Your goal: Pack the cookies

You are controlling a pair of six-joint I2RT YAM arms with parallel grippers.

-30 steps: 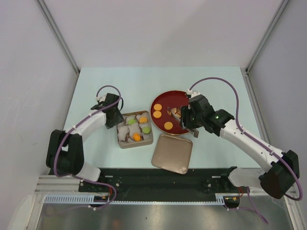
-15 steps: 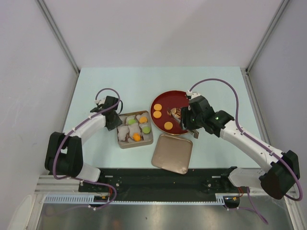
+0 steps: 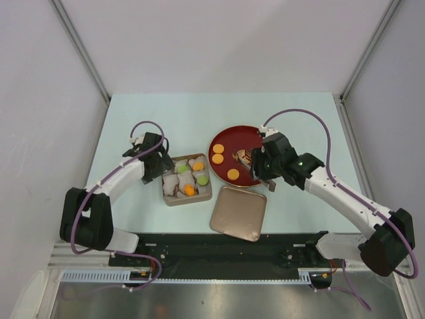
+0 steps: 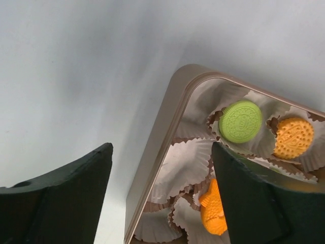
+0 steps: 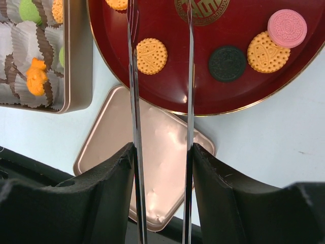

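Observation:
Cookies lie on the dark-red plate (image 3: pixel 226 141): orange ones (image 3: pixel 233 175), and in the right wrist view an orange (image 5: pixel 151 56), a black (image 5: pixel 227 63), a tan patterned (image 5: pixel 265 52) and a pink one (image 5: pixel 287 28). The tan tin (image 3: pixel 166 194) holds green (image 4: pixel 240 121) and orange cookies (image 4: pixel 293 137) in white paper cups. My right gripper (image 5: pixel 162 150) is shut on metal tongs (image 5: pixel 133 101), whose open blades reach over the plate. My left gripper (image 4: pixel 161 152) is open and empty, its jaws on either side of the tin's left rim (image 4: pixel 162 132).
The tin's lid (image 3: pixel 239 212) lies flat in front of the plate, right of the tin. The pale table (image 3: pixel 133 119) is walled in by white panels at the back and sides. The black base rail (image 3: pixel 219 246) runs along the near edge.
My left arm has shifted slightly by the tin's left side. The right arm and tongs have barely moved.

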